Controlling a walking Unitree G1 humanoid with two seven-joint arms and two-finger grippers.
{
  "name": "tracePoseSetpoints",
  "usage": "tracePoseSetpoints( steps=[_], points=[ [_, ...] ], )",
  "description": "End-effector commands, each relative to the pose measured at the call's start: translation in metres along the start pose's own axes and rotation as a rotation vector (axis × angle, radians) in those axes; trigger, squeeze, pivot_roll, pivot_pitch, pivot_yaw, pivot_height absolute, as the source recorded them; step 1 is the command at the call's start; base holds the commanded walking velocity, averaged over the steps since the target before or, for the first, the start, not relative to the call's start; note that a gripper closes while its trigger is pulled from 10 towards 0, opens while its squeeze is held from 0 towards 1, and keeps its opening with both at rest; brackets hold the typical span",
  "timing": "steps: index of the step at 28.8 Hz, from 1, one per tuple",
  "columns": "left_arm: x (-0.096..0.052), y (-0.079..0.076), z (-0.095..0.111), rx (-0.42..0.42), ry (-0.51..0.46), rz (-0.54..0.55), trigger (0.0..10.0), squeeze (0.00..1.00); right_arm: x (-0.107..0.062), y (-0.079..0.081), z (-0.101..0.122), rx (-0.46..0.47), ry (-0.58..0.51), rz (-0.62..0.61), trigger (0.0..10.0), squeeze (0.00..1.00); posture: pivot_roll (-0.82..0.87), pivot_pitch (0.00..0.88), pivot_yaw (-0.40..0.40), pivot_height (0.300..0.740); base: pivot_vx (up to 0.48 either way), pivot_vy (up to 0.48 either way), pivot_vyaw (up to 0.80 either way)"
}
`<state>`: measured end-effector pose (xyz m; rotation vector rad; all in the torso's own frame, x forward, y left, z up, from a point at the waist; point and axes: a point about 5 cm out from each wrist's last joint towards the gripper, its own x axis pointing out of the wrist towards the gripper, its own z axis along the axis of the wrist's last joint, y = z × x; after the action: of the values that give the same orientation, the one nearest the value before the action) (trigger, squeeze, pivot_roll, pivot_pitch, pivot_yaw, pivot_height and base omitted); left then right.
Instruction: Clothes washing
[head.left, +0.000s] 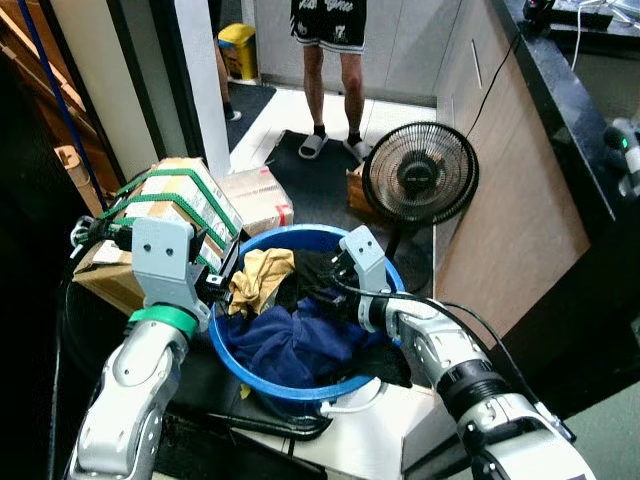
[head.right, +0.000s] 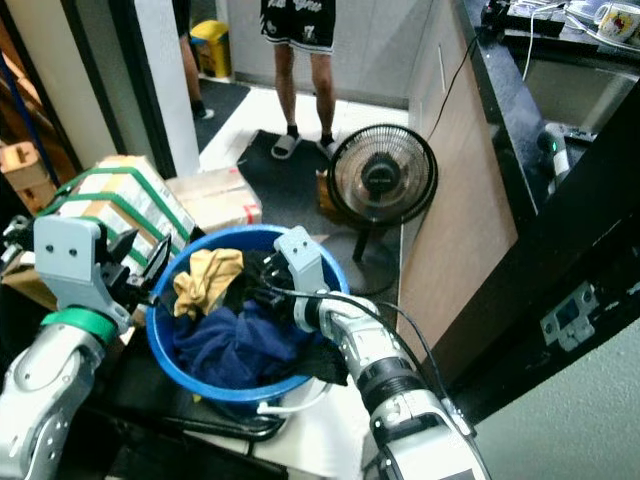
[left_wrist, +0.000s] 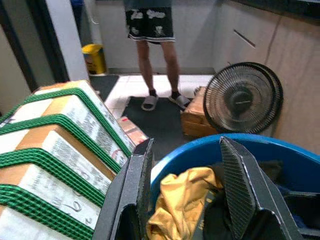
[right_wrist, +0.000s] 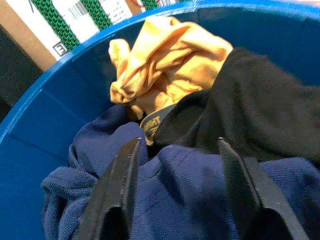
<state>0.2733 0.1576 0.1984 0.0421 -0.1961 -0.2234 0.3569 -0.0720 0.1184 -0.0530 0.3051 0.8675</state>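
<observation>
- We see a black fan (head.left: 420, 178) standing on the floor by the wooden cabinet (head.left: 505, 190)
- Green-strapped cardboard box (head.left: 180, 205) on our left
- Person's legs (head.left: 332, 85) on a dark mat (head.left: 312, 170), yellow bin (head.left: 238, 50) behind

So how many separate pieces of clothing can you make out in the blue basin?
3: a yellow garment at the left rim, a black one behind, a navy one in front. More may lie hidden underneath.

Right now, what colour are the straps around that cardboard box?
Green straps on the cardboard box, clearest in the left wrist view.
</observation>
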Motion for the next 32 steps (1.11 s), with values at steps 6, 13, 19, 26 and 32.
tracePoseSetpoints(
  steps=[6, 13, 19, 26, 32],
  points=[
    [-0.005, -0.003, -0.001, -0.009, 0.026, -0.061, 10.0, 0.0, 0.003, 0.013, -0.024, 0.035, 0.11, 0.082, 10.0, 1.0, 0.16, 0.118, 0.049, 0.74, 0.0, 0.0, 0.0],
    [-0.006, -0.008, 0.0, -0.015, 0.036, -0.121, 10.0, 0.0, 0.003, 0.023, -0.041, 0.064, 0.224, 0.159, 10.0, 0.0, 0.16, 0.118, 0.051, 0.74, 0.0, 0.0, 0.0],
    [-0.006, -0.01, 0.0, -0.019, 0.041, -0.149, 10.0, 0.0, 0.003, 0.031, -0.047, 0.052, 0.257, 0.227, 10.0, 0.0, 0.17, 0.113, 0.053, 0.74, 0.0, 0.0, 0.0],
    [-0.006, -0.011, 0.002, -0.021, 0.034, -0.161, 10.0, 0.0, 0.003, 0.033, -0.045, 0.038, 0.246, 0.263, 0.0, 0.0, 0.17, 0.111, 0.052, 0.74, 0.0, 0.0, 0.0],
    [-0.006, -0.01, 0.004, -0.028, 0.025, -0.161, 10.0, 0.0, 0.003, 0.035, -0.041, 0.026, 0.223, 0.296, 0.0, 0.0, 0.17, 0.106, 0.048, 0.74, 0.0, 0.0, 0.0]
  ],
)
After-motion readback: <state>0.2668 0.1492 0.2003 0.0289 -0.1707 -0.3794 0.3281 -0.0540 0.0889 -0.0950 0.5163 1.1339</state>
